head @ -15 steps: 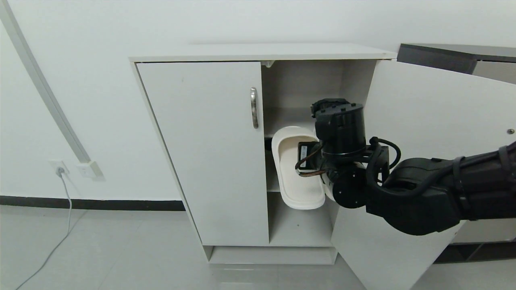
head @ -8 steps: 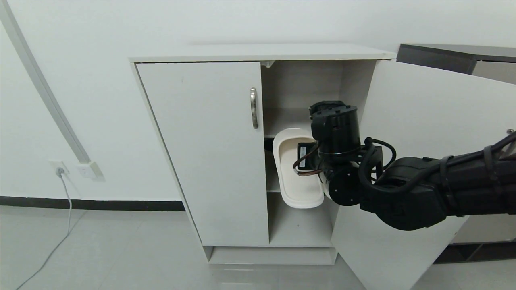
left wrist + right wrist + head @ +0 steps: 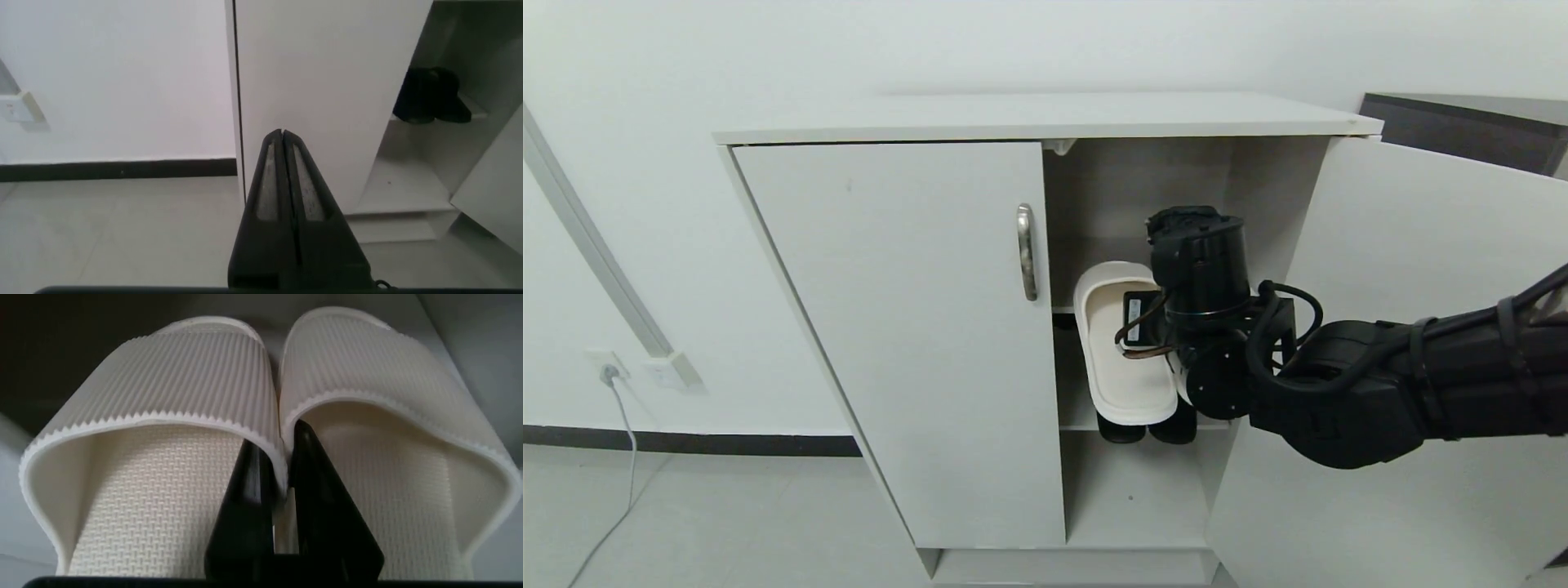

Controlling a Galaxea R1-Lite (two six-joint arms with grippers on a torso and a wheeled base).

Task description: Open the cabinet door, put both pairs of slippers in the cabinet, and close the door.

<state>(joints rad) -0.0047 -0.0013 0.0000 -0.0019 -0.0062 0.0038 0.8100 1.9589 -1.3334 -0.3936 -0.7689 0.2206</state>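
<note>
The white cabinet (image 3: 1029,114) has its right door (image 3: 1421,261) swung open and its left door (image 3: 907,327) closed. My right gripper (image 3: 278,469) is shut on the pinched inner edges of a pair of white slippers (image 3: 204,400). In the head view that pair (image 3: 1123,376) is held insole-outward in front of the cabinet's opening. A pair of black slippers (image 3: 1147,429) lies on a shelf (image 3: 433,94) inside. My left gripper (image 3: 282,135) is shut on nothing, low in front of the closed left door (image 3: 327,82).
The left door carries a metal handle (image 3: 1027,251). A wall socket with a cable (image 3: 605,376) sits low on the wall at the left. Dark furniture (image 3: 1462,122) stands behind the open door. Bare floor (image 3: 122,229) lies before the cabinet.
The head camera has moved nearer to the cabinet. The right gripper has carried the white slippers closer to the shelf; the black slippers below them now show.
</note>
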